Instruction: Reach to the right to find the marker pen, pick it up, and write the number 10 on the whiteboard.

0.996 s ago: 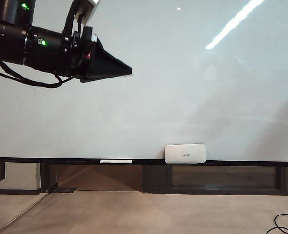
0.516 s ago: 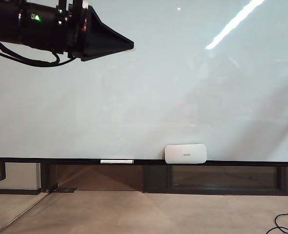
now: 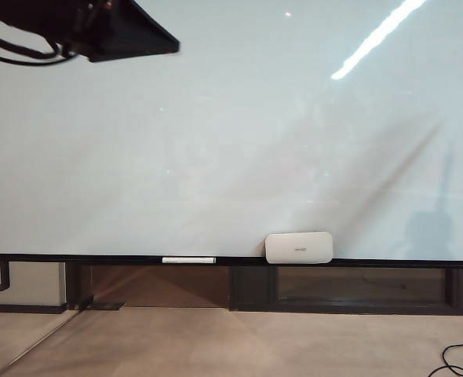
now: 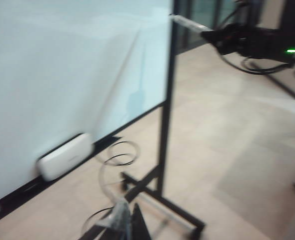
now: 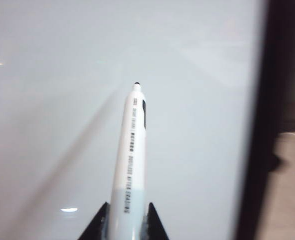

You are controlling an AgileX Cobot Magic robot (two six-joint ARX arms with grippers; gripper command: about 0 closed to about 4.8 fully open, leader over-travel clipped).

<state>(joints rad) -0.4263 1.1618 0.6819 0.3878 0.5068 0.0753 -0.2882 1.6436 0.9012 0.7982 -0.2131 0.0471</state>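
Note:
The whiteboard (image 3: 231,141) fills nearly the whole exterior view, and its pale surface carries no marks; the number 10 is not in view. My left gripper (image 3: 165,45) is a black wedge at the top left corner, its jaws shut with nothing in them; the left wrist view shows its tips (image 4: 130,220) over the floor. In the right wrist view my right gripper (image 5: 127,220) is shut on the white marker pen (image 5: 132,150), whose black tip points at the board, a little short of it. The left wrist view shows this marker pen (image 4: 187,22) near the board's edge.
A white eraser (image 3: 298,247) and a small white strip (image 3: 188,260) sit on the black rail (image 3: 98,258). The board's black stand (image 4: 162,150) rises from the floor, with coiled cable (image 4: 120,152) beside it. Another cable (image 3: 451,357) lies at bottom right.
My left gripper has risen and drawn back towards the top left corner. A long shadow has spread across the right part of the board.

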